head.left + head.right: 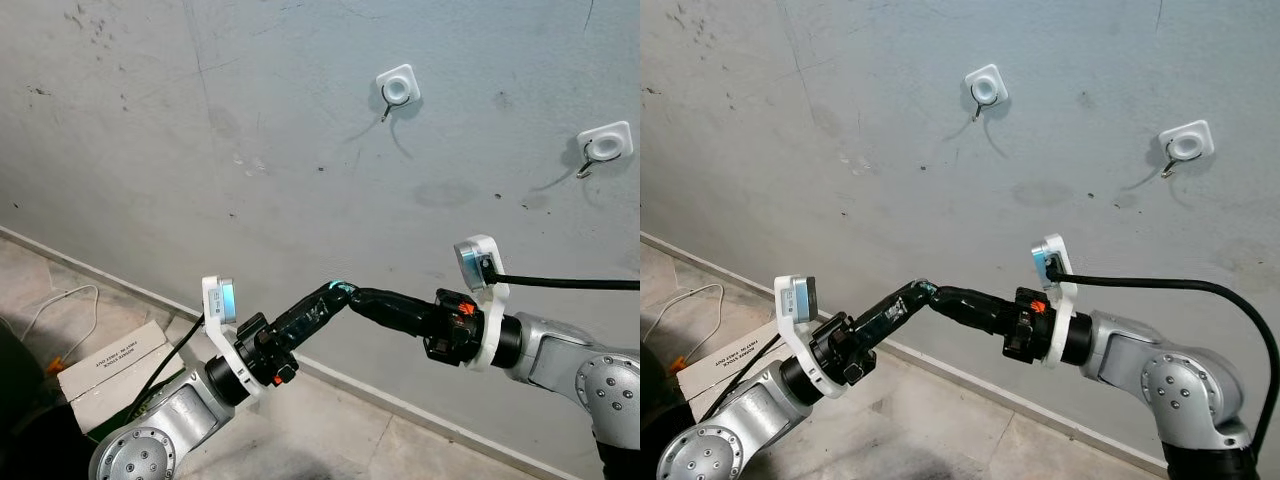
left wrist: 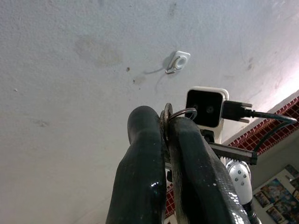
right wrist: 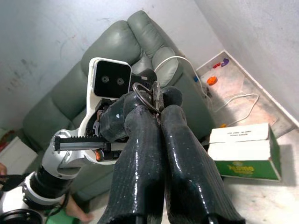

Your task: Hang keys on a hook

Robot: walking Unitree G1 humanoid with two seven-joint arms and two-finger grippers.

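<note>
The left end effector (image 1: 335,292) and the right end effector (image 1: 355,294) meet tip to tip in front of the grey plaster wall (image 1: 250,120), low and well below the hooks. Both are clenched on the same small silver metal key ring with its keys (image 2: 174,114): in the left wrist view the ring loops out between the two black fingers (image 2: 145,158), and in the right wrist view the same ring (image 3: 145,95) sits pinched at that arm's fingertips, against the left end effector's tips.

On the wall above, a white square adhesive hook with a metal prong (image 1: 397,90) sits up and to the right of the joined tips, with a second identical white hook (image 1: 604,145) further right.

The right wrist view adds a grey-green leather sofa (image 3: 117,51), a green and white cardboard box (image 3: 245,151) on the floor, and white cables (image 3: 233,100).
</note>
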